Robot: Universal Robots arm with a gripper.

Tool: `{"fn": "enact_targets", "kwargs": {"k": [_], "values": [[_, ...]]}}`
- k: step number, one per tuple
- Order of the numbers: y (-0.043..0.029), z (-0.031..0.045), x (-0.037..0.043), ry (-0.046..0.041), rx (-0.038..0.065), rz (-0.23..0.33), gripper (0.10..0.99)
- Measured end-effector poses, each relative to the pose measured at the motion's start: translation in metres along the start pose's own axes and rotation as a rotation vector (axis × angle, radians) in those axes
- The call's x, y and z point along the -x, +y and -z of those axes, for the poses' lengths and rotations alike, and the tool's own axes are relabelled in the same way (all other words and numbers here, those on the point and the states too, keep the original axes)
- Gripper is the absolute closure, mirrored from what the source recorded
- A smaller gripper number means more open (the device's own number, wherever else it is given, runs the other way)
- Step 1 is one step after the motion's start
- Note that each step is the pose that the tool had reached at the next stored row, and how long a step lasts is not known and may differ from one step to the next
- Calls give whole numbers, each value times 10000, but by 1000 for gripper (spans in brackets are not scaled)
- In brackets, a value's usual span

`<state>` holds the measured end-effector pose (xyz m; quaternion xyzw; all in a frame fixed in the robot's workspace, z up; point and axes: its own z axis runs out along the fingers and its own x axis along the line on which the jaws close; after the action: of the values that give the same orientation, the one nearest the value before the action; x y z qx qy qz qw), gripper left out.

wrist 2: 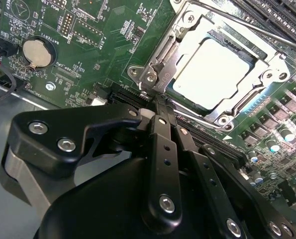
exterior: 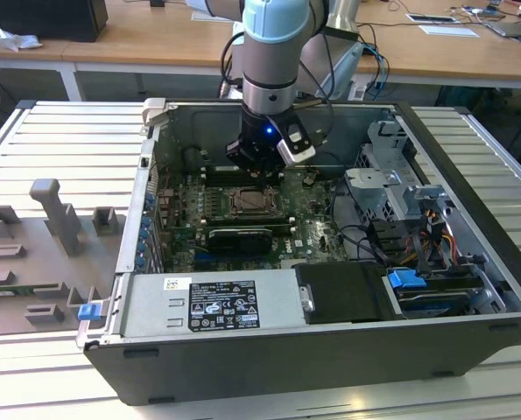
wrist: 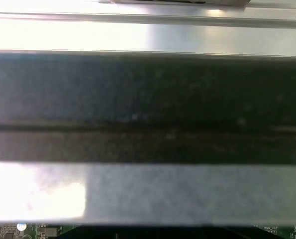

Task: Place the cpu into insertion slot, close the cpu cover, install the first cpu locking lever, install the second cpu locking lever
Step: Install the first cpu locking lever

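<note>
Claw (wrist 2: 157,102): in the second wrist view the black fingers (wrist 2: 160,149) run together to a narrow tip, pressed closed with no gap visible between them. Nothing held. The tip sits at the near corner of the cpu cover (wrist 2: 162,64), at or just against the metal by the hinge end; contact itself cannot be confirmed.

The cpu (wrist 2: 215,69), pale silver top, lies flat in the insertion slot (wrist 2: 247,50), framed by the cover's window. Cover is down over it. A thin locking lever (wrist 2: 237,22) runs along the far side of the socket; another thin rod (wrist 2: 197,119) lies along the near side, beside the claw tip. Whether either is latched cannot be told.

Green motherboard (wrist 2: 88,74) surrounds the socket, with a round coin battery (wrist 2: 37,53) well apart from it.

Exterior view: the arm (exterior: 273,52) comes down nearly vertical into the open computer case (exterior: 269,367), wrist just above the socket (exterior: 256,203), gripper (exterior: 258,166) pointing down at the board.
</note>
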<state>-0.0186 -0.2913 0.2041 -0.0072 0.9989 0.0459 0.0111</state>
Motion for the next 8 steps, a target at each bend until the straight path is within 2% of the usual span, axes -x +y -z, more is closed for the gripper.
{"fn": "enact_targets", "kwargs": {"k": [8], "values": [[0, 3, 0, 2, -2, 0, 980]]}}
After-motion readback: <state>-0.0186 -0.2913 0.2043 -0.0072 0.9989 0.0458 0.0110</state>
